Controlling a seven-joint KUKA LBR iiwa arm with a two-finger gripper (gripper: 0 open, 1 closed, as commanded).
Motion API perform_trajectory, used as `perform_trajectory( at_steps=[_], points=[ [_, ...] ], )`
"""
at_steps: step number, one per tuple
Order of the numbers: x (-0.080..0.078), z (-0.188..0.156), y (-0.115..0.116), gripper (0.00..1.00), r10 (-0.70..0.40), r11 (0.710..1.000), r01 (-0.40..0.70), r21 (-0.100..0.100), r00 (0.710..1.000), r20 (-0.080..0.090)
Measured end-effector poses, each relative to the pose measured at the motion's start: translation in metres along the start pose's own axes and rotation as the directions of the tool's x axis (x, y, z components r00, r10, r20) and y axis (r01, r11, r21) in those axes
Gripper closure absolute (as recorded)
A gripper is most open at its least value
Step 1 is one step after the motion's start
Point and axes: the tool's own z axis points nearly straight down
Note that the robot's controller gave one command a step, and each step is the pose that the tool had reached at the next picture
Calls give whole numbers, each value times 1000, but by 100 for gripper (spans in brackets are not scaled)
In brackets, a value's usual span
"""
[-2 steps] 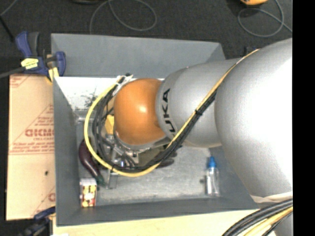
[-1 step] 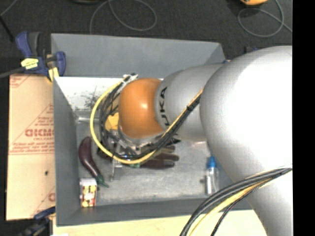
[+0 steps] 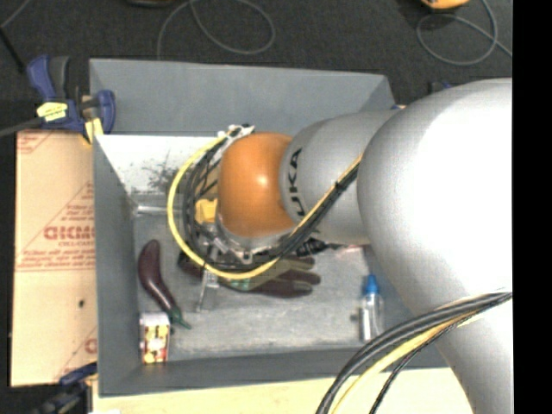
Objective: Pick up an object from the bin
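Well, the arm [image 3: 414, 197] is deep in the bin [image 3: 259, 102], its orange cover [image 3: 250, 184] hanging over the middle of the floor. The gripper [image 3: 216, 272] sits low beneath it, hidden enough that I cannot tell how wide it stands or whether it has hold of anything. Right under it lies a dark, flat thing [image 3: 289, 281], possibly a glove, spread toward the right. A purple eggplant [image 3: 155, 274] lies just to its left, a small red and yellow box [image 3: 153, 336] sits in the near left corner, and a clear bottle [image 3: 369, 310] with a blue cap lies well off to the right. The risk I see is that a limp, flat thing gives little to pinch, so the gripper may scrape the floor or close on nothing. Drifting left, it could nudge the eggplant instead.
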Motion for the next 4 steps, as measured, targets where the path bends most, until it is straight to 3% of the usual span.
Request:
perform_trajectory(
  at_steps=[1, 2, 4],
  points=[
    [-4, 0, -28, 0, -87, 996, 87, 5, 996, -1],
    [-27, -1, -45, 100, -120, 993, 121, -2, 993, 7],
    [-26, -3, -45, 100, -120, 993, 120, -3, 993, 7]
  ],
)
